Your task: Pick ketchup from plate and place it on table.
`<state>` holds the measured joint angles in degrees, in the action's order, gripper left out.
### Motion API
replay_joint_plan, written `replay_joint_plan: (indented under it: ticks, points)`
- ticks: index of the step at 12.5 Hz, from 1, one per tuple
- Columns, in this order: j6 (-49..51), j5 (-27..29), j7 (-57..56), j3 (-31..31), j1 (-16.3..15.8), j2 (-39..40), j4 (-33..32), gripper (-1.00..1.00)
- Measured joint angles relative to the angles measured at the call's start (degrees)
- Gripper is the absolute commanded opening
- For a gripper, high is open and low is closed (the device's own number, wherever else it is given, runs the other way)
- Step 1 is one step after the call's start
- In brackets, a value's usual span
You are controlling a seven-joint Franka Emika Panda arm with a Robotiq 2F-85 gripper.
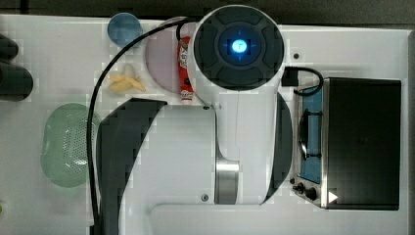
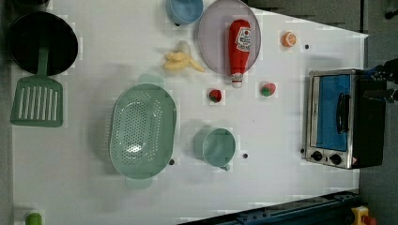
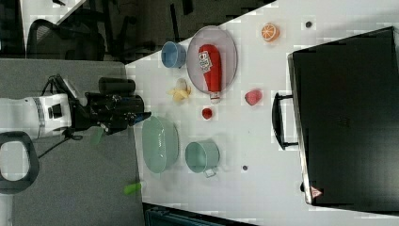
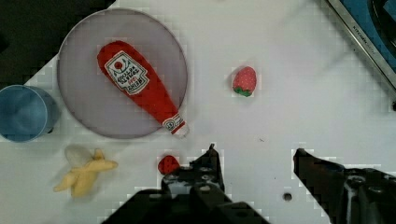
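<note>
While the ketchup [image 4: 142,91] lies on the plate [image 4: 84,107], far from the claw [image 4: 254,156], nothing is done; its fingers stand apart, holding nothing

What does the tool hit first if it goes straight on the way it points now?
Probably bare table. In the wrist view the open tool points down at white tabletop between its fingers, with the ketchup and a small strawberry off to one side. Height above the table is unclear.
</note>
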<state>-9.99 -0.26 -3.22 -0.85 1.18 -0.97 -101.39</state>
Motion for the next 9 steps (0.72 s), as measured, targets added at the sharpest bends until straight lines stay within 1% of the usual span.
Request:
replay_joint_plan:
  ticks: [1, 2, 3, 6, 9]
  points:
    - [5.8, 1.4, 0.2, -1.2, 1.3, -1.0, -0.1, 0.60]
    - [9.7, 1.9, 0.4, -1.5, 1.9, -2.4, 0.0, 0.82]
    - [11.3, 1.9, 0.5, -1.4, 2.0, -4.0, 0.0, 0.99]
    - [11.6, 1.8, 0.5, -1.8, 2.5, -7.6, 2.2, 1.00]
    - [8.1, 1.4, 0.5, -2.2, 2.8, -6.6, 3.8, 1.00]
